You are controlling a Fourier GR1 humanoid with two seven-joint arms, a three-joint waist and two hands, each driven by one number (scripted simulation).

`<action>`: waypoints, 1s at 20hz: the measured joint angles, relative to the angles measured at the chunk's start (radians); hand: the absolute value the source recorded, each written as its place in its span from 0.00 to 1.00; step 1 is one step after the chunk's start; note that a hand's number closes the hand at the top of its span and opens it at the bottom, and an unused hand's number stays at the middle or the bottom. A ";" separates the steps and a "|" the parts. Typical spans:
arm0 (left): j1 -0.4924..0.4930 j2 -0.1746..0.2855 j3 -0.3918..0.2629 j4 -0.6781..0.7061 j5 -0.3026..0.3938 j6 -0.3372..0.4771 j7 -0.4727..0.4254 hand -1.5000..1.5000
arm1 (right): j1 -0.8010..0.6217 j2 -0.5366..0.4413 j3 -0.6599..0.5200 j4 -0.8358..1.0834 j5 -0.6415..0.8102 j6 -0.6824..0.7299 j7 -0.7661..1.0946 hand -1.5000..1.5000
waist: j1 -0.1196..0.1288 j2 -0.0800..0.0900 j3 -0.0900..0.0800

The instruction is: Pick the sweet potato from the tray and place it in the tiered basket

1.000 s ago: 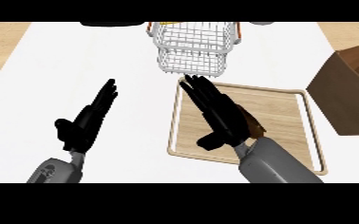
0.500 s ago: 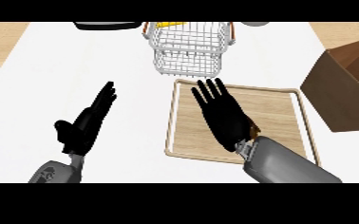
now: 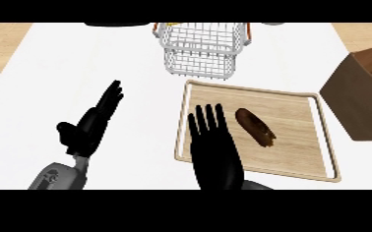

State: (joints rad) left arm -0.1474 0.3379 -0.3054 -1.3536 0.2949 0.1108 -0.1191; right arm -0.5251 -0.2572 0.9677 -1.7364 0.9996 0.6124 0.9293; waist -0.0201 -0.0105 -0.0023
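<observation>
Sweet potato (image 3: 255,127) lies on the tray (image 3: 291,169), just right of the right robot hand (image 3: 214,150), whose straight, spread fingers have drawn back leftward and uncovered it. Its long axis runs diagonally, the far end pointing toward the tiered basket (image 3: 203,49). Left robot hand (image 3: 88,125) rests open over the desk (image 3: 87,54).

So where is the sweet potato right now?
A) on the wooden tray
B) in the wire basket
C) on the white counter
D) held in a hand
A: the sweet potato lies on the wooden tray, beside the open right hand and not in the basket.
</observation>
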 measured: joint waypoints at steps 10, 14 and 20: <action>0.007 -0.019 0.015 0.018 -0.025 -0.023 -0.020 0.50 | 0.102 0.001 -0.025 -0.024 0.201 0.031 0.030 0.00 | 0.012 0.007 0.002; 0.008 -0.032 0.027 0.033 -0.037 -0.039 -0.030 0.50 | 0.153 -0.010 -0.078 -0.011 0.239 0.038 0.008 0.00 | 0.015 0.009 0.002; 0.011 -0.046 0.056 0.022 -0.065 -0.065 -0.011 0.50 | 0.199 -0.011 -0.140 0.049 0.313 -0.008 -0.045 0.00 | 0.020 0.010 0.002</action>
State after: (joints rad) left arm -0.1359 0.2918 -0.2490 -1.3321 0.2298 0.0455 -0.1305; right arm -0.3262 -0.2684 0.8273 -1.6879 1.3130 0.6048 0.8839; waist -0.0002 -0.0006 0.0000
